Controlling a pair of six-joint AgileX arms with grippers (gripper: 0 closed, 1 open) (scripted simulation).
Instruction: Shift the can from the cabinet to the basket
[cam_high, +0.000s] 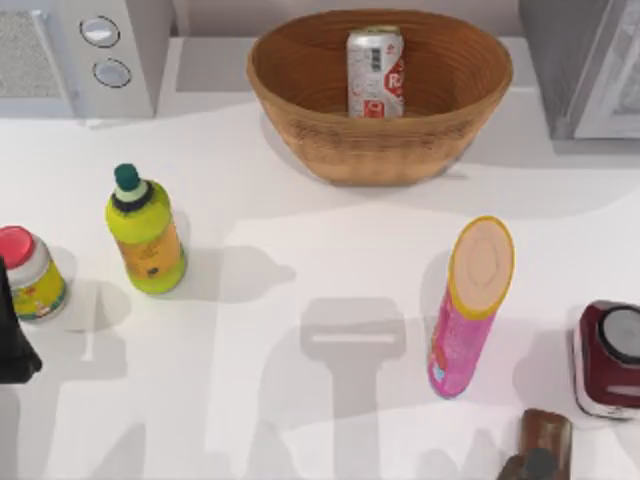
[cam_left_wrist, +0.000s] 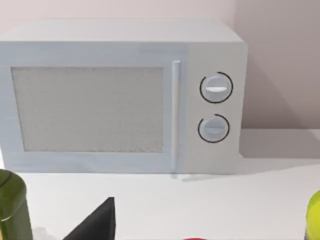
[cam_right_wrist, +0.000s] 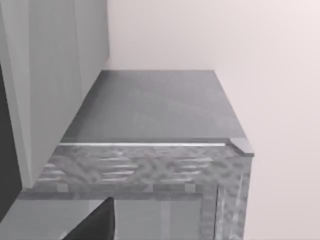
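White worktop (cam_high: 330, 250) is seen bearing the basket (cam_high: 380, 140), with the can (cam_high: 375, 72) upright inside it, left of the cabinet (cam_high: 580, 60). Neither claw's state can be told.

You see silver can (cam_high: 375, 72) with red patches, barcode; orange-brown ribbed basket (cam_high: 300, 95); grey cabinet (cam_high: 560, 60); pink tube (cam_high: 462, 330) with yellow rim.

The can (cam_high: 375, 72) stands inside the basket (cam_high: 300, 130).

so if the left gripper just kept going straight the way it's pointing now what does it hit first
Most likely the white microwave, about at its door, going by the left wrist view; the bare table lies between, though depth is hard to judge.
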